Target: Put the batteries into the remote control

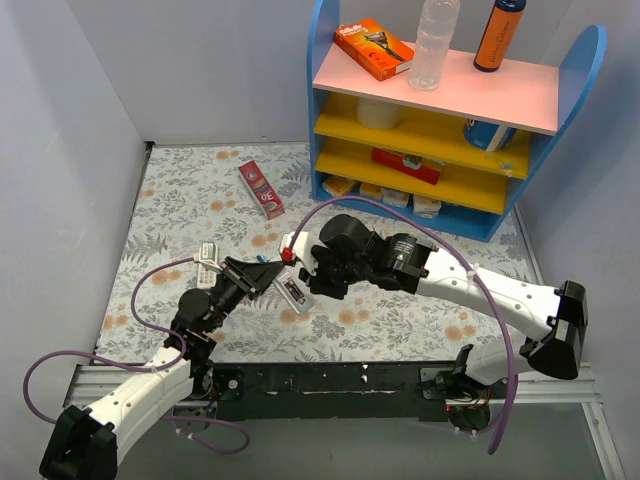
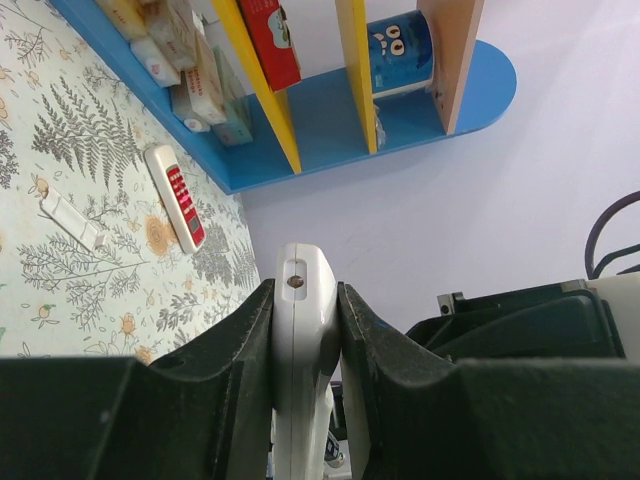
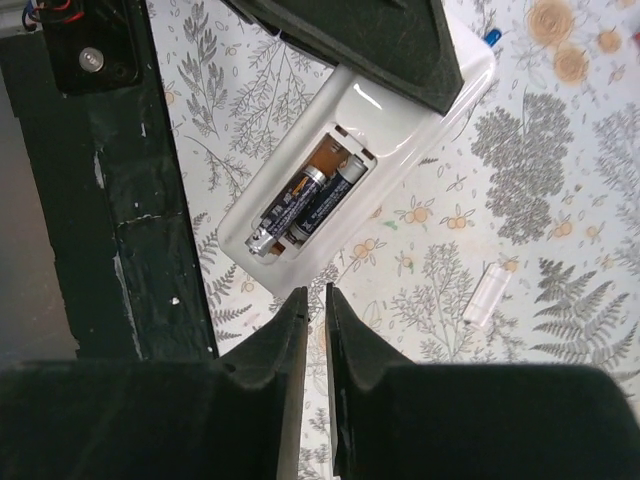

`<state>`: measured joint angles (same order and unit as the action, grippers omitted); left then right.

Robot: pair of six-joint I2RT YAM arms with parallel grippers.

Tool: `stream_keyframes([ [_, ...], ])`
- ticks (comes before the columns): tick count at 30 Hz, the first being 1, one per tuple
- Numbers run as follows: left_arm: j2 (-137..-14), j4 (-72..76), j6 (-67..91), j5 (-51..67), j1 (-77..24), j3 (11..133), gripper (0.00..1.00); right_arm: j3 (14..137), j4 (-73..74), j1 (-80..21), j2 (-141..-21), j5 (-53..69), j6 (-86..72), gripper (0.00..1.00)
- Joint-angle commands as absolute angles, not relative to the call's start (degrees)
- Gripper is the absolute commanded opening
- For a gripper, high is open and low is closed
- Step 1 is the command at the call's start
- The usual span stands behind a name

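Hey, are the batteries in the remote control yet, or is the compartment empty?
In. The right wrist view shows two batteries lying side by side in the open, uncovered compartment on the remote control.

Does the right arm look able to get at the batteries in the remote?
Probably yes: the batteries lie uncovered facing the right gripper, nothing between; the left gripper clamps the remote at its other end.
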<state>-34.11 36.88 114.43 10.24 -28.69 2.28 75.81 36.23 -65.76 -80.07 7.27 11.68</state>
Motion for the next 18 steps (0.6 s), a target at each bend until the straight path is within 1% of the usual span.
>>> stream_keyframes([
  [1, -33.9, 38.2, 122.7, 11.5, -28.9, -3.3, 0.0, 75.3, 32.1, -64.9, -78.6, 10.4, 17.7, 0.2],
  [5, -33.9, 38.1, 122.9, 11.7, -28.9, -3.2, 0.0, 75.9, 33.0, -64.6, -80.6, 12.4, 18.2, 0.2],
  [8, -34.0, 37.9, 122.9, 12.0, -28.9, -3.1, 0.0, 74.2, 32.1, -64.6, -79.6, 14.2, 21.0, 0.22],
  [9, -34.0, 37.9, 123.0, 12.1, -28.9, -3.1, 0.0, 73.7, 31.6, -64.6, -78.4, 14.7, 22.0, 0.24],
  [10, -34.1, 37.9, 123.0, 12.2, -28.9, -3.1, 0.0, 73.1, 31.0, -64.6, -77.8, 15.2, 23.9, 0.29],
  [11, -34.2, 37.9, 123.0, 12.2, -28.9, -3.1, 0.0, 72.5, 30.3, -64.6, -77.2, 15.8, 24.7, 0.3],
  [13, -34.4, 38.1, 123.1, 12.3, -28.9, -3.0, 0.0, 71.5, 29.4, -64.6, -75.8, 18.1, 26.8, 0.39],
  [15, -34.6, 38.2, 123.2, 12.5, -28.9, -2.9, 0.0, 71.0, 29.1, -64.6, -75.3, 20.3, 27.9, 0.41],
  [18, -34.8, 38.1, 123.1, 12.7, -28.9, -2.6, 0.0, 70.7, 28.8, -64.6, -75.2, 22.1, 29.1, 0.41],
])
